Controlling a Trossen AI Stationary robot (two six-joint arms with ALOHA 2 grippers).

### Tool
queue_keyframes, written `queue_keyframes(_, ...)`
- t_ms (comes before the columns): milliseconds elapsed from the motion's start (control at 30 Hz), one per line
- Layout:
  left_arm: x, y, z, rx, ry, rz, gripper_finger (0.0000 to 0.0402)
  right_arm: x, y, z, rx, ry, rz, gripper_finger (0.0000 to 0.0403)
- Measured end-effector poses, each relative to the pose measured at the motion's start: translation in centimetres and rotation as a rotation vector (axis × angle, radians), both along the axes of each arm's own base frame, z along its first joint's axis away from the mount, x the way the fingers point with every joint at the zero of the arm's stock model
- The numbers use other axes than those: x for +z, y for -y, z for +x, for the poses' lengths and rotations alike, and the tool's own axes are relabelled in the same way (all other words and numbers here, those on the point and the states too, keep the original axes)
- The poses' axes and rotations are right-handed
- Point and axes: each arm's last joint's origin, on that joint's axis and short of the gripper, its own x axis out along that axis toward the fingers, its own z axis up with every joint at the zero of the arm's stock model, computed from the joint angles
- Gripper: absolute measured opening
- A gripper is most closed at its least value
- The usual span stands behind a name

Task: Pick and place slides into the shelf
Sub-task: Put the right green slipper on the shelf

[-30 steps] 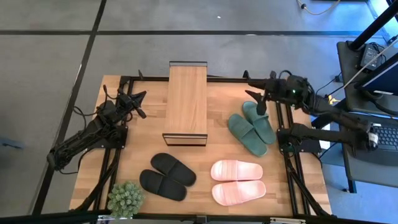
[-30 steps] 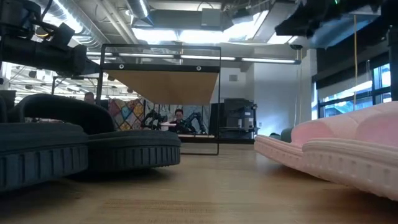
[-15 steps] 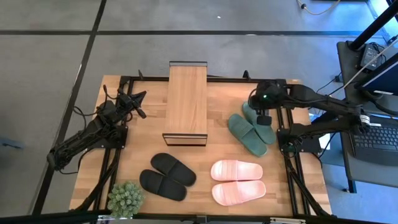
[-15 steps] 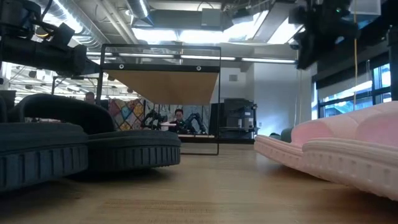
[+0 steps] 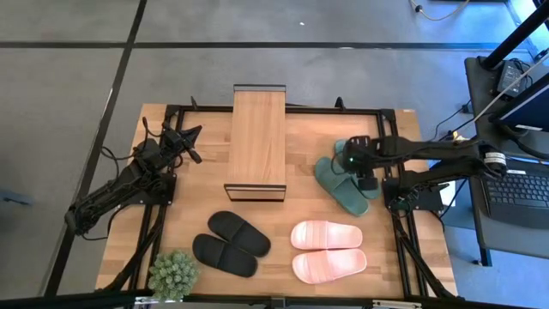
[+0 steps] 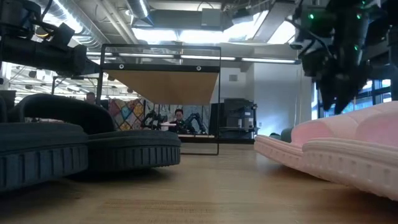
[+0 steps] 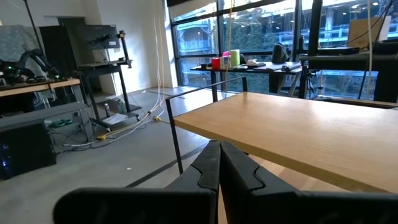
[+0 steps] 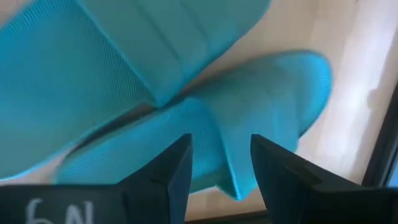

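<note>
I have the right tool over the pair of dark green rubber slides, which lie to the right of the small wooden-topped shelf; its fingers are spread above a strap. The left tool, pressed together, waits left of the shelf.

Right claw moved in over the green slides.
Right claw swung from high over the table down toward the dark green slides; fingers apart, apparently above one slide's strap.
</note>
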Motion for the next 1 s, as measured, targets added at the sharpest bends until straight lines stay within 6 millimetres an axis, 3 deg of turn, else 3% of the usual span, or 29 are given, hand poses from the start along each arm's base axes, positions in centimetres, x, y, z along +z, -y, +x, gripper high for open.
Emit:
queue_keyframes(300, 0.0, 0.0, 0.0, 0.000, 0.000, 0.000, 0.0000, -3.1, 0.0, -0.3, -0.008, 0.018, -0.114, 0.0163)
queue_keyframes(1000, 0.0, 0.0, 0.0, 0.000, 0.001, -0.001, 0.0000, -4.1, 0.2, -0.4, -0.029, 0.034, -0.207, 0.0163)
